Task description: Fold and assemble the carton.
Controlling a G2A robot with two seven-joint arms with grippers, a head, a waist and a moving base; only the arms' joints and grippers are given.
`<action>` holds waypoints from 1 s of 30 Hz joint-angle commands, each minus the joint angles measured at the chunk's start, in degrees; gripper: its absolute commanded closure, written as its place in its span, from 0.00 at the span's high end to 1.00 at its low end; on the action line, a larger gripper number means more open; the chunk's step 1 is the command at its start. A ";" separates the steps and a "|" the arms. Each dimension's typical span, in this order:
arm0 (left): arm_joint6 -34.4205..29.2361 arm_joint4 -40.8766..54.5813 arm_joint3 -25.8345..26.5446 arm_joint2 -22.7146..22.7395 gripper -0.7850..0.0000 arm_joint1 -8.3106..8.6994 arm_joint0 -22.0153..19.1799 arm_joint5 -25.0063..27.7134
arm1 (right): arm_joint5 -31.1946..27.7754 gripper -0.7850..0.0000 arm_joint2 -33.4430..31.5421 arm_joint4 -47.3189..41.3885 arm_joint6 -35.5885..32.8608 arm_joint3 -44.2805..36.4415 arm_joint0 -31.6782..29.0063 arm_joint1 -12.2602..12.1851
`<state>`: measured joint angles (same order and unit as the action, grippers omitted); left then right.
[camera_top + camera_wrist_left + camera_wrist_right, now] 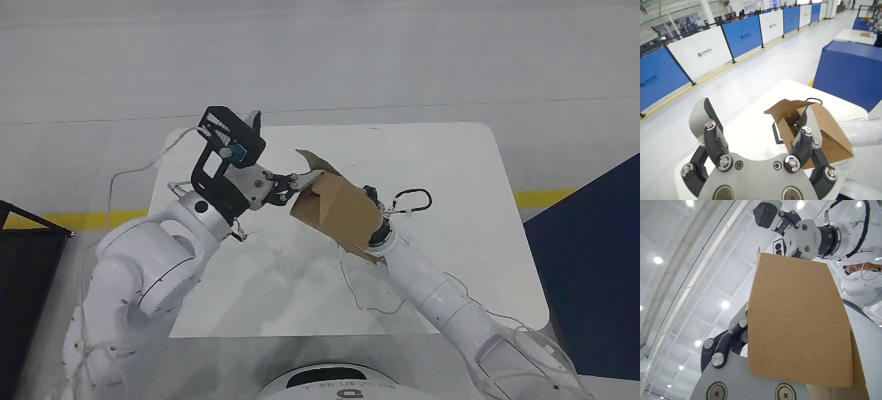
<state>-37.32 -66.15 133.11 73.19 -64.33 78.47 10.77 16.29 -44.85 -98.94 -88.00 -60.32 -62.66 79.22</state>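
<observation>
Seen from above, the carton [335, 208] is held up over the middle of the desk [450, 150], its long axis running from far left to near right. The right jaws are closed on its near-right end, and the left jaws sit just left of its open end, by the raised flap [312, 160]. From the left wrist, the left jaws stand wide apart and hold nothing, with one finger [807, 121] at the carton's open mouth and the other finger [706, 113] well clear of it. From the right wrist, the carton's brown wall hides the right fingertips, so that grip is a judgement from the carton being off the desk.
</observation>
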 commanded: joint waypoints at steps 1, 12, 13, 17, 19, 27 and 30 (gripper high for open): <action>0.55 -4.68 -0.50 -1.82 1.00 -0.10 -0.14 -0.96 | 0.00 0.00 -0.18 0.10 0.00 -0.04 -0.19 -0.05; 0.28 -3.13 -0.60 -3.26 1.00 -0.55 -0.45 -2.22 | 0.00 0.00 -0.58 -0.33 0.00 -0.52 -0.66 -0.28; 0.28 -3.20 -0.22 -2.37 1.00 -0.51 -0.37 -2.49 | 0.00 0.00 -0.71 -0.46 0.00 -0.61 -0.65 -0.32; 3.04 -8.95 1.54 1.15 1.00 -0.17 0.55 -2.35 | 0.00 0.00 -0.94 -0.85 0.00 -0.81 -0.73 -0.35; 7.40 -15.03 1.54 1.66 1.00 0.05 1.84 -1.33 | 0.00 0.00 -0.94 -0.85 0.00 -0.81 -0.73 -0.35; 10.20 -5.80 1.54 10.01 1.00 0.00 7.13 -5.07 | -0.97 0.00 -2.98 3.20 5.33 -3.40 -2.16 -0.98; 8.13 -3.22 1.47 12.93 1.00 0.14 6.89 -3.74 | -0.66 0.00 -4.11 5.84 7.33 -4.83 -3.13 -1.44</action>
<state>-28.52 -69.80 134.64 85.45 -64.23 85.46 6.60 15.51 -48.65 -93.78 -81.15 -64.75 -65.51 77.90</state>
